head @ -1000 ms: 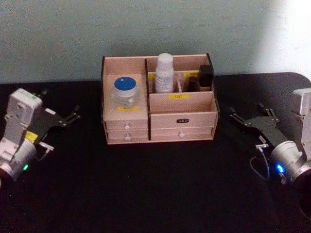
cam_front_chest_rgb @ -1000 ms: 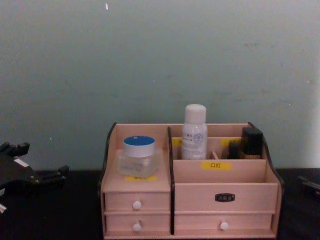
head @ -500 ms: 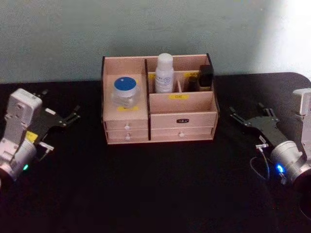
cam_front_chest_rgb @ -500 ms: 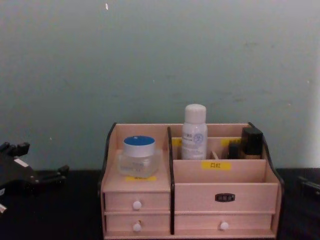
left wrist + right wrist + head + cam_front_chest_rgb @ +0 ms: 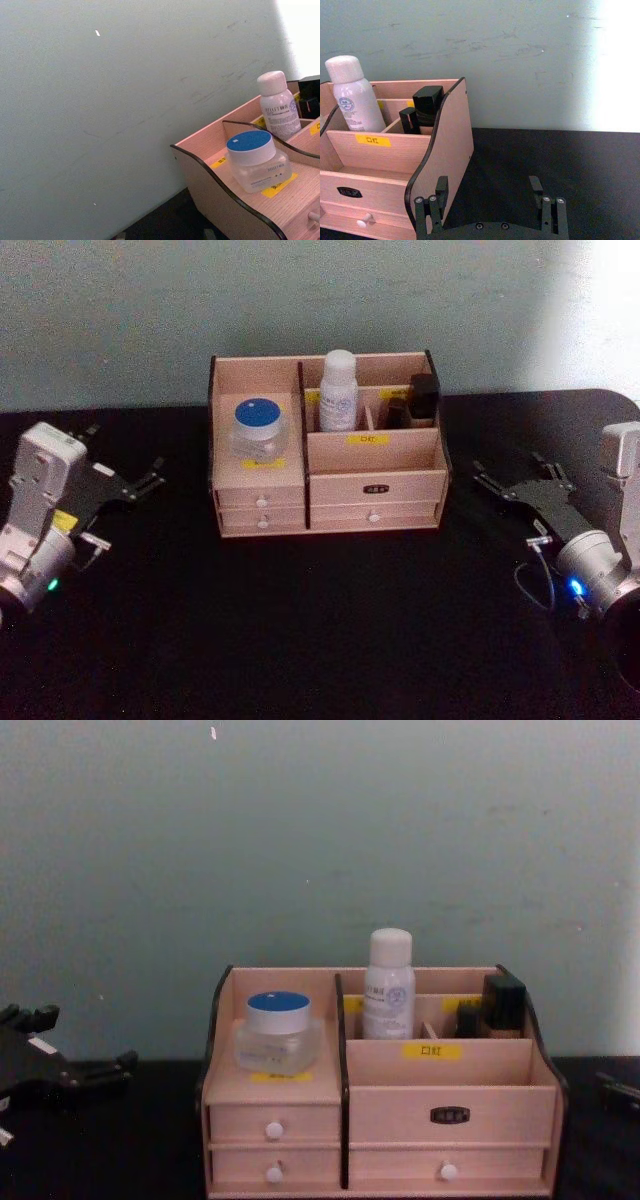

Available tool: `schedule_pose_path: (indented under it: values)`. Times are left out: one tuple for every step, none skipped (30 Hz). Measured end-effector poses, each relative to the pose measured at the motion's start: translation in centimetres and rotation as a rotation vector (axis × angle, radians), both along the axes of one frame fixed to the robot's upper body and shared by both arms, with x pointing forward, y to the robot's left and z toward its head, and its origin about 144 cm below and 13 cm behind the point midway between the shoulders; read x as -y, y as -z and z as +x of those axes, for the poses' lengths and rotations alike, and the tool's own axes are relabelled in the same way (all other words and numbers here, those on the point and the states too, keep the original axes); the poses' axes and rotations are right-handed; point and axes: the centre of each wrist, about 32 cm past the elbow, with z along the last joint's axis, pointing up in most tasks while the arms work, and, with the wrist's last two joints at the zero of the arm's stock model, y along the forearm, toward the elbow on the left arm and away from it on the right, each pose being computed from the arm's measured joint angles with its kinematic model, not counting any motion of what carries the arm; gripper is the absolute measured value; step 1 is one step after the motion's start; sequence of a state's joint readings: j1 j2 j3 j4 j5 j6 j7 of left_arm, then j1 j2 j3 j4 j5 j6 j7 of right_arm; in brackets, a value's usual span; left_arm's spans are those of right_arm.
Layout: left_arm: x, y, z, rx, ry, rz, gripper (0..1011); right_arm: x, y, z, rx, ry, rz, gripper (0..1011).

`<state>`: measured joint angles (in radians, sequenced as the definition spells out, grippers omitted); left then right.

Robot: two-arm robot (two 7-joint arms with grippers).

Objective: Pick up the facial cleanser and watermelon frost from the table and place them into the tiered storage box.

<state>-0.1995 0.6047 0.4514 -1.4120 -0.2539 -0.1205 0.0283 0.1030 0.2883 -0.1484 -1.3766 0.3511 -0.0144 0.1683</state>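
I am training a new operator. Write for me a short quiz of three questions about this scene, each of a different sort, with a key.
1. True or false: the blue-lidded jar sits in the tiered storage box, in its left compartment.
2. The white bottle stands: A) on the table, B) in the box, C) in a gripper.
3. Fill in: both the left gripper and the right gripper are ____.

Key: 1 true; 2 B; 3 open.

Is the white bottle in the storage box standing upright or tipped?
Upright: the white bottle stands cap up in a rear compartment of the storage box.
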Motion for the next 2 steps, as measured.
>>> schedule_pose_path:
  values:
    - [0.00, 0.00, 0.00, 0.000, 0.000, 0.000, 1001, 0.00, 0.00, 0.00, 0.000, 0.000, 0.000, 1002]
    - [0.00, 0.00, 0.00, 0.000, 0.000, 0.000, 1001, 0.00, 0.00, 0.00, 0.000, 0.000, 0.000, 1003]
